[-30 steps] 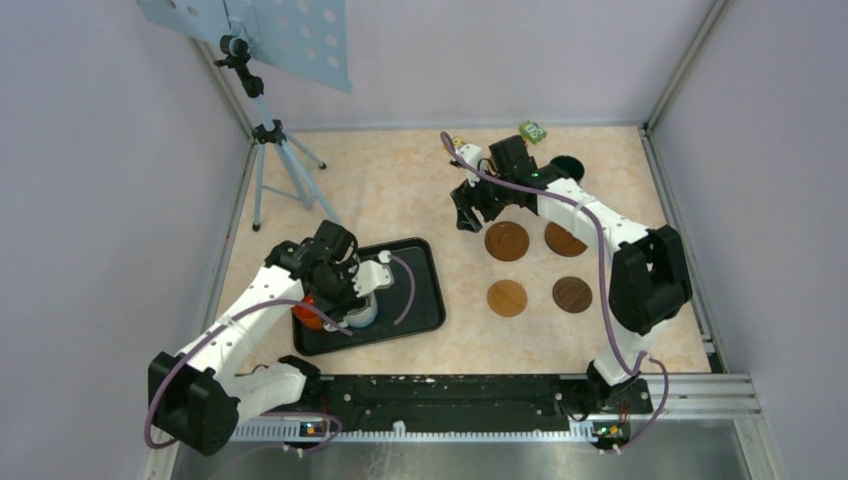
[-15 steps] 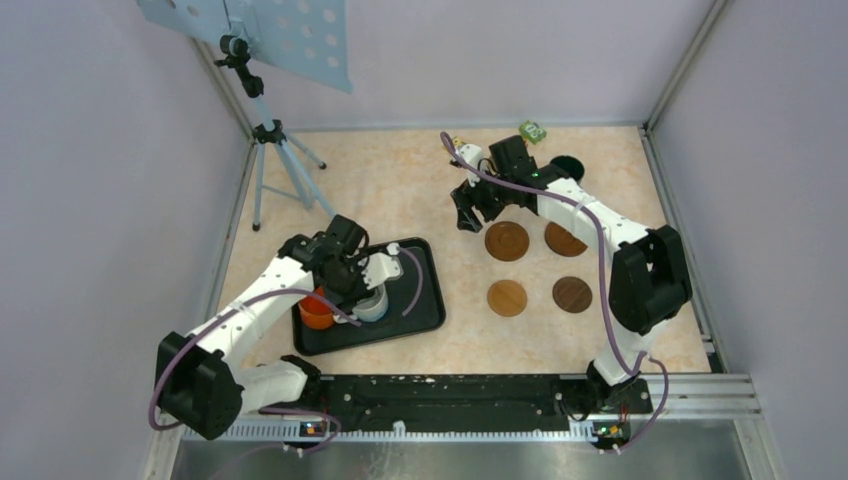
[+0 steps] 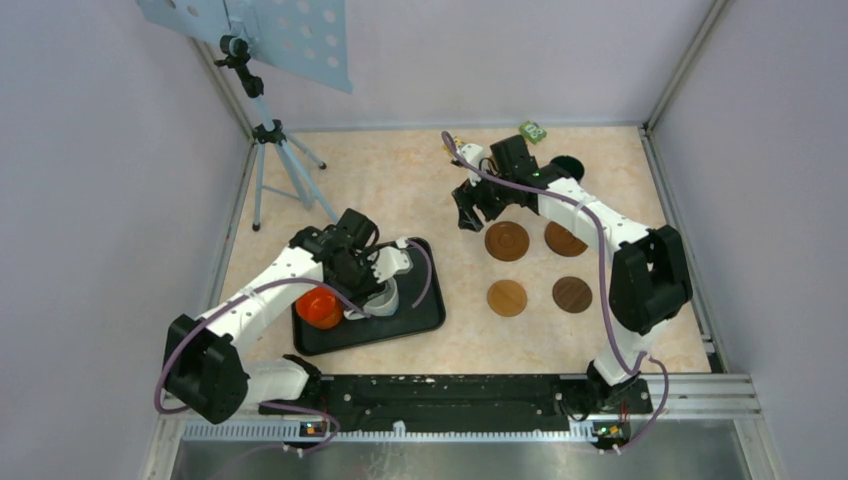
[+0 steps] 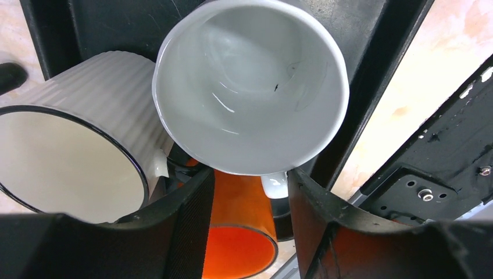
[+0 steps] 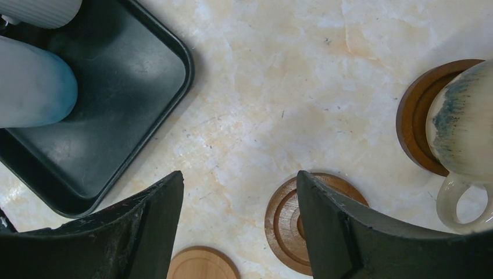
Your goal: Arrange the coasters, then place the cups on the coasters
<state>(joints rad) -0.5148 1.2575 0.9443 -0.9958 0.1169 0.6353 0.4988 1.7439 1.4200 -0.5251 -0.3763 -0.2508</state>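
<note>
The black tray (image 3: pixel 400 326) sits beneath the left gripper (image 4: pixel 251 186), whose fingers (image 4: pixel 195 221) flank the handle of the white mug (image 4: pixel 250 87), though whether they pinch it cannot be told, while the right gripper (image 5: pixel 238 177) hovers beyond the tray's far right corner, wide open and empty. Over the tray the white mug overlaps a ribbed white mug with a dark rim (image 4: pixel 75 145) and an orange mug (image 3: pixel 320 308), and past the tray's far right corner a beige mug (image 5: pixel 465 128) stands on a dark coaster (image 5: pixel 414 116). Right of the tray, well apart, four bare ones form a square: far-left coaster (image 3: pixel 507 241), far-right coaster (image 3: pixel 562 243), near-left coaster (image 3: pixel 507 297), near-right coaster (image 3: pixel 572 294).
</note>
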